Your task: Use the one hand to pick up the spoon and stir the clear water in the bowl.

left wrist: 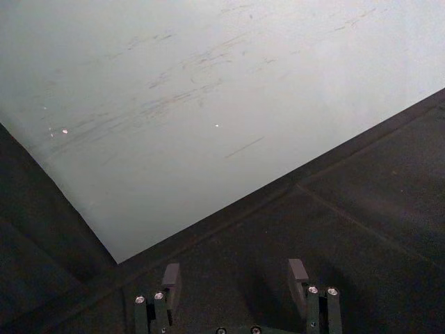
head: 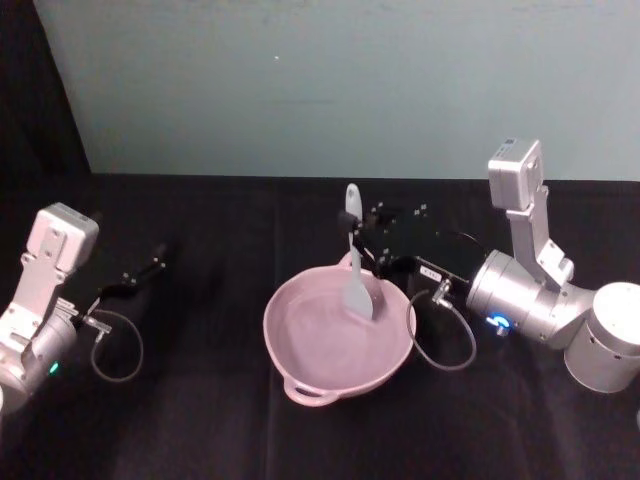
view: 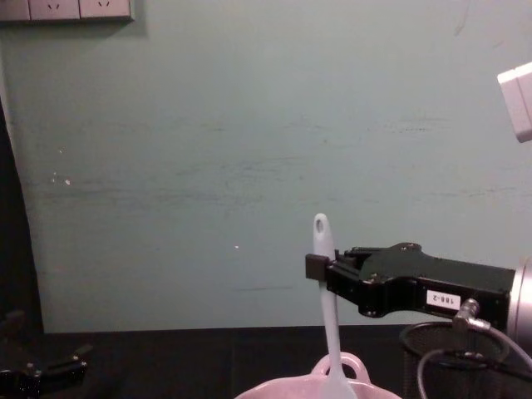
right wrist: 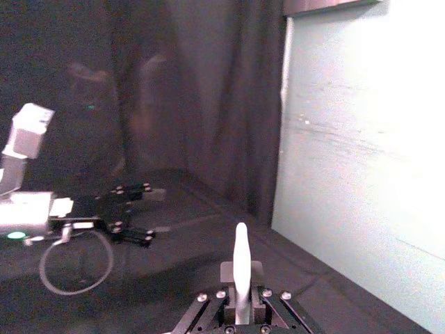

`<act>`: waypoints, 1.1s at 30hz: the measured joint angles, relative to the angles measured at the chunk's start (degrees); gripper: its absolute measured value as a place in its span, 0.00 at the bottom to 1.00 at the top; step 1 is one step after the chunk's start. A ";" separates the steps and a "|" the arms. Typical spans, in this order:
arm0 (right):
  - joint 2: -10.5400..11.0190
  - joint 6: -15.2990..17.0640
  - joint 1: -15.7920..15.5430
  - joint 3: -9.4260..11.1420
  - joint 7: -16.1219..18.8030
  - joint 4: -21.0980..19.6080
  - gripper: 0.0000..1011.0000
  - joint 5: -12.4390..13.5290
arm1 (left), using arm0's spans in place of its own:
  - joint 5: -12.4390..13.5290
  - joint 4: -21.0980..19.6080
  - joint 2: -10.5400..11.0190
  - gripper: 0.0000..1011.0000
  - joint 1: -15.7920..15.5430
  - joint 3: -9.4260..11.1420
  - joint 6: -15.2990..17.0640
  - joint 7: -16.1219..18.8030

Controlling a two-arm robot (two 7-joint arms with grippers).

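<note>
Right gripper (head: 362, 236): jaws clamped on the upper handle of the spoon (head: 358, 285), just below its hole end. It reaches in from the far right of the bowl (head: 272, 340).
Spoon: near upright, with the paddle head down inside the bowl, close to the far right wall.
Bowl: pale pink, mid-worktop, with a loop handle on its near rim. The water level is hard to make out.
Stirring: I judge small, slow circles best, with the head low and off the wall. A wide sweep could shove the bowl or slop water.
Grey cable (head: 440, 352): loops just beside the right rim and could snag.
Wire-mesh cup (view: 436, 366): under the right gripper, so worth clearing.
Left gripper (left wrist: 235, 273): parked well to the left, jaws apart and empty.
Worktop (head: 200, 420): covered in black cloth.
Room: pale teal wall (head: 300, 80) with sockets (view: 79, 8) high up, and a dark curtain (right wrist: 195, 90) to the side.
</note>
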 joint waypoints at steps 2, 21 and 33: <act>0.40 0.11 -0.65 -0.16 0.61 -1.11 0.13 -0.03 | 0.00 0.00 0.00 0.99 0.00 0.00 0.00 0.00; -3.78 -1.11 2.46 -3.75 5.05 3.23 0.13 1.59 | 0.00 0.00 0.00 0.99 0.00 0.00 0.00 0.00; -4.35 -2.37 4.15 -1.69 1.95 6.28 0.12 0.47 | 0.00 0.00 0.00 0.99 0.00 0.00 0.00 0.00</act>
